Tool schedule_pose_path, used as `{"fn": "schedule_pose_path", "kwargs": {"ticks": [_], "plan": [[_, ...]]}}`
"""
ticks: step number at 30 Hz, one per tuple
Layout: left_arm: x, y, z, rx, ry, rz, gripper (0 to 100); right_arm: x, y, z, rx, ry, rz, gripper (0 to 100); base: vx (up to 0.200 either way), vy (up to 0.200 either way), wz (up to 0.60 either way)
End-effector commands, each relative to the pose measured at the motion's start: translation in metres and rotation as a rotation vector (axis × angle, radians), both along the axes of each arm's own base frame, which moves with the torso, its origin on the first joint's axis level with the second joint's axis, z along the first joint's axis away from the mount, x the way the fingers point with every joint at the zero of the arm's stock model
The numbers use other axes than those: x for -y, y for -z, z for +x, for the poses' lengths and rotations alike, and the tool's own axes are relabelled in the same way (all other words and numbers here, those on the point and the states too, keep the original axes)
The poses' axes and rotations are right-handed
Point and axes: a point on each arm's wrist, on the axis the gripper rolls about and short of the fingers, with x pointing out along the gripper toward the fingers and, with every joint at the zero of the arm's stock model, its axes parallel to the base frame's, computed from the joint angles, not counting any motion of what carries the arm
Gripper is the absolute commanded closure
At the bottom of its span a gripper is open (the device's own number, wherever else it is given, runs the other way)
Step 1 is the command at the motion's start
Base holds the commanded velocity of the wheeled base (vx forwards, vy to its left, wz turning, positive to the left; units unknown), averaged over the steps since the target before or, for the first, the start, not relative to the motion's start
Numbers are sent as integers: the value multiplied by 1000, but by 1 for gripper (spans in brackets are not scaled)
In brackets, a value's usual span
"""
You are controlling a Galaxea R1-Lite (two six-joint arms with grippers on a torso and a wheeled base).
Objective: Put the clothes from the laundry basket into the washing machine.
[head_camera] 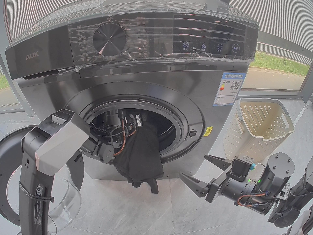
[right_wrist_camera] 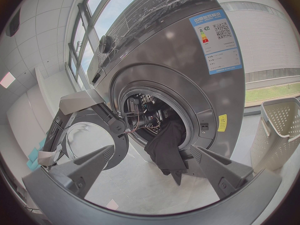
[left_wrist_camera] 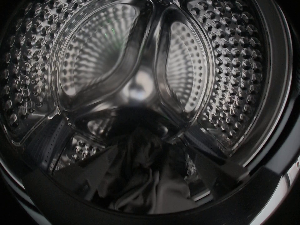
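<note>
The black garment (head_camera: 140,157) hangs over the lower rim of the washing machine (head_camera: 195,92) opening. The left end effector (left_wrist_camera: 151,150) sits wide open inside the drum (left_wrist_camera: 237,63). The right end effector (head_camera: 192,165) hovers open near the laundry basket (head_camera: 257,137).

The upper end of the black garment (head_camera: 140,157) is hidden inside the drum (left_wrist_camera: 237,63). The clothes (left_wrist_camera: 156,185) lying there are too dim to be counted. The door (head_camera: 8,180) is cut off by the edge and partly covered by the left arm (head_camera: 52,147). The basket (right_wrist_camera: 281,132) is cut off at an edge.
</note>
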Motion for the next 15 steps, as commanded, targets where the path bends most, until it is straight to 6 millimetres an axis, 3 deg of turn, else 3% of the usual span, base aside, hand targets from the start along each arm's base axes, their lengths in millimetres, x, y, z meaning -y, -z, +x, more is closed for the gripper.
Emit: {"fn": "schedule_pose_path", "kwargs": {"ticks": [1,7,15], "plan": [[1,13,-32,-148,62,62,0,-2,-1,-1,3,-6,3,0,0,0,0],[1,34,-57,-252,149,133,0,-2,0,-2,-1,-6,-2,0,0,0,0],[1,63,-50,-294,145,168,0,-2,0,-2,0,-7,-3,0,0,0,0]]}}
